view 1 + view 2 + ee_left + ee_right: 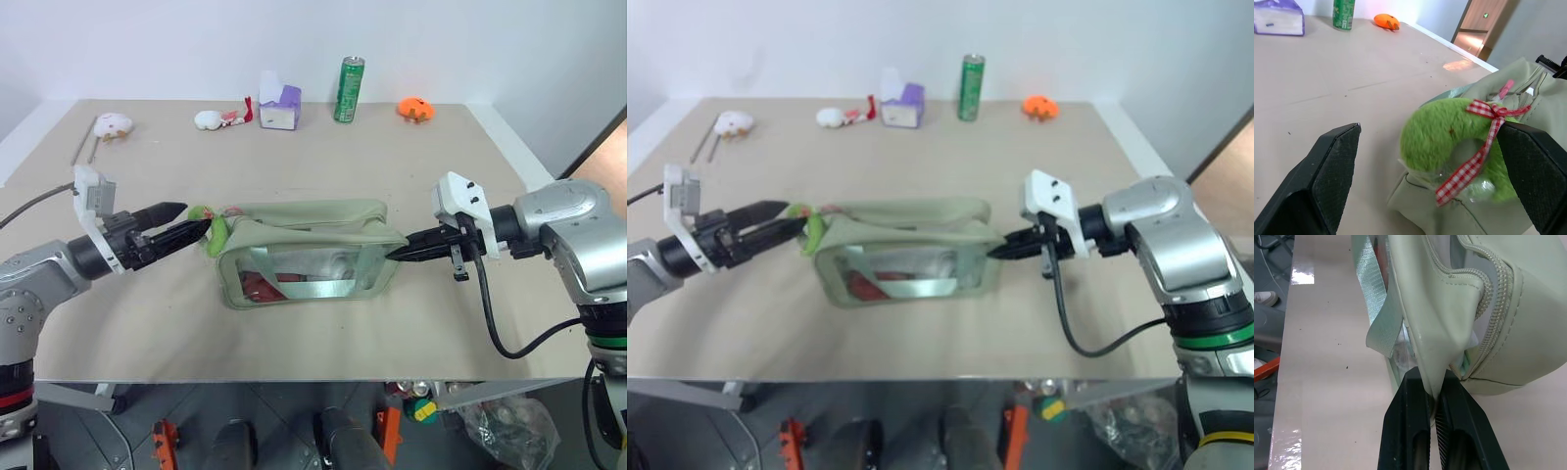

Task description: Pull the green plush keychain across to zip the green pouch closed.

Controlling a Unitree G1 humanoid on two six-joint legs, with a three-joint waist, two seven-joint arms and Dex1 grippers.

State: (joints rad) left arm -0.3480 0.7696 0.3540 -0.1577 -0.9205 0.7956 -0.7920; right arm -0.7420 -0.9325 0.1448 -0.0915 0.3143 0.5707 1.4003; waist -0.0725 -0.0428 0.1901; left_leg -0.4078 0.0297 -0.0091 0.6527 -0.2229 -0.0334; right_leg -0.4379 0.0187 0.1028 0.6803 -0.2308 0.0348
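Nearest the head camera, the two arms reach in from either side toward the pouch (304, 250), which lies at the middle of the table (294, 147) with its clear side panel facing the camera.

At 9 o'clock from the pouch, the left gripper (191, 231) points at the bag's end with its fingers (1332, 166) spread wide, grasping nothing. The keychain (1449, 142) sits between those open fingers in the left wrist view, close to one of them; whether it touches is unclear. It is a bright green fuzzy ring with a red-and-white checked ribbon (1484, 137) tied on it, resting on the pouch's 9 o'clock end.

At 3 o'clock, the right gripper (407, 253) is clenched on a fold of the pouch's pale green material at that end. In the right wrist view its fingers (1410, 426) pinch the fold tightly, and the zipper (1498, 289) curves past just beside the grip. A green strap (1376, 298) hangs down the bag's side.

Along the far edge, around 12 o'clock, stand a green can (349, 89) and a white-and-purple box (279, 106). A white-and-red toy (217, 119) lies toward 11 o'clock, an orange toy (415, 109) toward 1 o'clock, and another small white toy (112, 125) near 10 o'clock.
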